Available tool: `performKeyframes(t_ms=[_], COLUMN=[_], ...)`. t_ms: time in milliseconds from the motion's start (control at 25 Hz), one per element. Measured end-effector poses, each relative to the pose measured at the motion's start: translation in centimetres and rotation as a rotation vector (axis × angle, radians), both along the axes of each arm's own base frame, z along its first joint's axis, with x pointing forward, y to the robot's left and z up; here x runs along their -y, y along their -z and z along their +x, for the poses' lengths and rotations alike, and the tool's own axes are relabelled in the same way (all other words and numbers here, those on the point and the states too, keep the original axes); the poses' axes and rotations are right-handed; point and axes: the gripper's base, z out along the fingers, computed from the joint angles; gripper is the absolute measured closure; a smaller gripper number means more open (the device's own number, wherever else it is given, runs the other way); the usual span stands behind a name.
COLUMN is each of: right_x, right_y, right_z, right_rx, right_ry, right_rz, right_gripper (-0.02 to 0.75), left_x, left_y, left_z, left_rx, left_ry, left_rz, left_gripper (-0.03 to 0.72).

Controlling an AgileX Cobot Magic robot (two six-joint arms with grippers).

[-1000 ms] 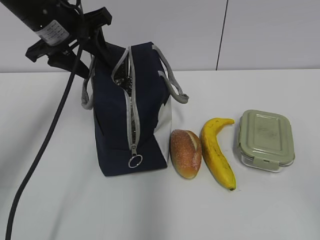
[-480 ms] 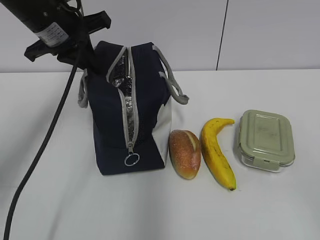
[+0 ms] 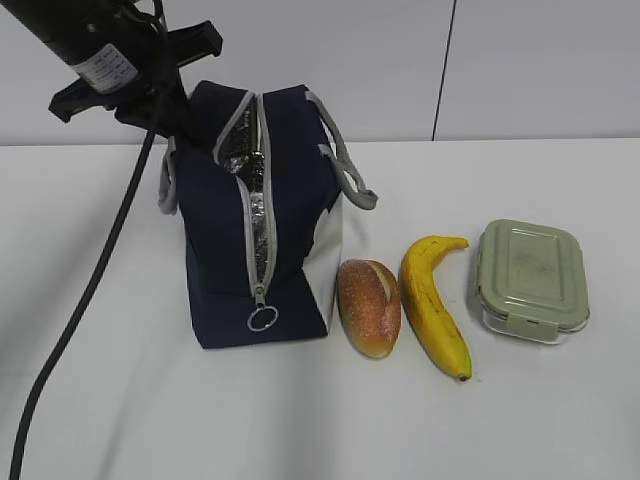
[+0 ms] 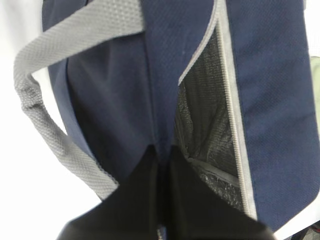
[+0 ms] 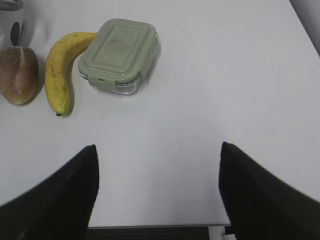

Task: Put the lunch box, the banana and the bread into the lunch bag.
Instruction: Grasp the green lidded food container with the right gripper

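Left hand (image 4: 161, 165), pinching the lunch bag (image 3: 262, 215) fabric beside its zipper opening, should probably hold it wide; right hand (image 5: 157, 187) spread.

Lunch bag (image 3: 215, 250) navy, grey straps, silver lining, white side. Banana (image 3: 434, 303) yellow, brown-flecked. Bread (image 3: 370, 306) golden-brown. Lunch box (image 3: 531, 279) lid sage-green.

Left gripper (image 4: 161, 165) jaws pinched on lunch bag (image 4: 120, 115) fabric
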Motion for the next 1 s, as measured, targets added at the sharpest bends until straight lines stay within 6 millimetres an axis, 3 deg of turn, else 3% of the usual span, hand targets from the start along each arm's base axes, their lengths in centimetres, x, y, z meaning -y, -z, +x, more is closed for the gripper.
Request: performKeyframes(t_ms=[640,800,1000], right_x=[0.0,0.2,0.0], right_y=[-0.1,-0.2,-1.2], right_z=[0.3,3.4,8.0], right_rx=[-0.018,-0.190,-0.252], right_ry=[0.001,0.021,0.011], right_rz=[0.003,0.044,0.118], right_gripper=[0.169,0.169,0.169], left_x=[0.0,0.0,0.0], left_y=[0.0,0.0,0.1], left_z=[0.0,-0.1,-0.1], left_rx=[-0.003,-0.009,-0.015], left_ry=[0.001,0.003,0.006], left_rz=[-0.001,0.001,0.004], left_gripper=[0.687,0.687,0.687])
